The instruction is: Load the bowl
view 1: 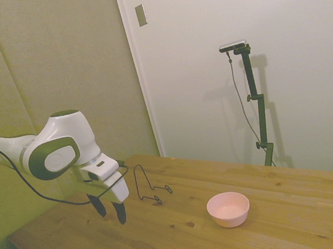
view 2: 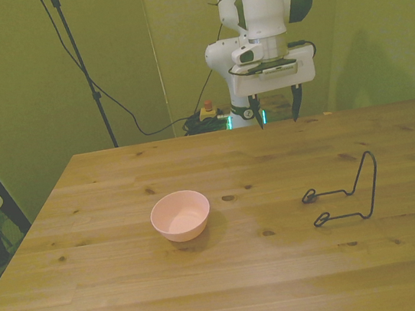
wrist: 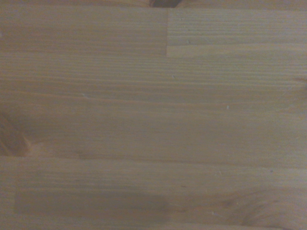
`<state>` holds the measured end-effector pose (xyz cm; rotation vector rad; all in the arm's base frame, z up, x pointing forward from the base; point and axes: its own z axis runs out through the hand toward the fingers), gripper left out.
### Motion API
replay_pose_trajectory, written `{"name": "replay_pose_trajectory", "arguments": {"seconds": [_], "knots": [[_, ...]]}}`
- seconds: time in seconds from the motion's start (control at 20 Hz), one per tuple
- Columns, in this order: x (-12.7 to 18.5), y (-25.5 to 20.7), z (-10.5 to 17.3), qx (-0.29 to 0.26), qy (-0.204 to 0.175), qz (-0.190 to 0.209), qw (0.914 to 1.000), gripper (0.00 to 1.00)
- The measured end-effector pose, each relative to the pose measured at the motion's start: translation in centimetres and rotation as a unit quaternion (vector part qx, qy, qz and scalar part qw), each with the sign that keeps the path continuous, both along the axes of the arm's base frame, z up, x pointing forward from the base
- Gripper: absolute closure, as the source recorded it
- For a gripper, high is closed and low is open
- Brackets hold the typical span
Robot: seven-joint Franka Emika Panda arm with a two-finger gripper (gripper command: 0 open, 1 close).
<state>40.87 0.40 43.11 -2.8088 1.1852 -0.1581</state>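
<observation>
Wooden table point(view 2: 232, 276) with only two loose items on it. Pale pink bowl point(view 2: 180, 215) sits upright near the middle of the tabletop, toward the front view's left, nothing visible inside it. Black wire stand point(view 2: 348, 194) – a bent wire frame with two looped feet and an upright hoop – rests toward the front view's right, well apart from the bowl.

In the side view the bowl point(view 1: 228, 208) is near the middle of the tabletop and the wire stand point(view 1: 148, 188) is further back, between bowl and arm side but not touching either. Nothing lies on the straight run between the two items; bare planks with a few dark knots there.

Gripper point(view 2: 274, 109) hangs above the table's far edge, pointing down, clear of the surface and well away from the bowl. Side view shows the gripper point(view 1: 108, 209) just beside the wire stand, with a visible gap between them.

Fingers point(view 2: 296, 103) are spread wide – both dark tips clearly separated, nothing between them, touching nothing.

Wrist view: just wood grain point(wrist: 153, 124), slightly soft focus, plank seams visible, neither bowl nor stand in it.
</observation>
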Motion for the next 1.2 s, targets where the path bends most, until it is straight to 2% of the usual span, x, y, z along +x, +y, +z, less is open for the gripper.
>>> {"name": "replay_pose_trajectory", "arguments": {"seconds": [0.15,0.25,0.45,0.8,1.0,1.2], "knots": [[0.1,-0.1,0.0,0.000,-0.001,0.002,1.0000,0.00],[0.4,-1.0,0.6,-0.009,-0.016,-0.002,0.9998,0.00],[2.0,-6.0,2.5,-0.027,-0.046,-0.031,0.9981,0.00],[8.9,-15.1,3.2,-0.055,-0.081,-0.049,0.9940,0.00],[12.5,-17.4,2.5,-0.061,-0.080,-0.058,0.9932,0.00],[15.4,-18.3,0.3,-0.064,-0.070,-0.060,0.9937,0.00]]}}
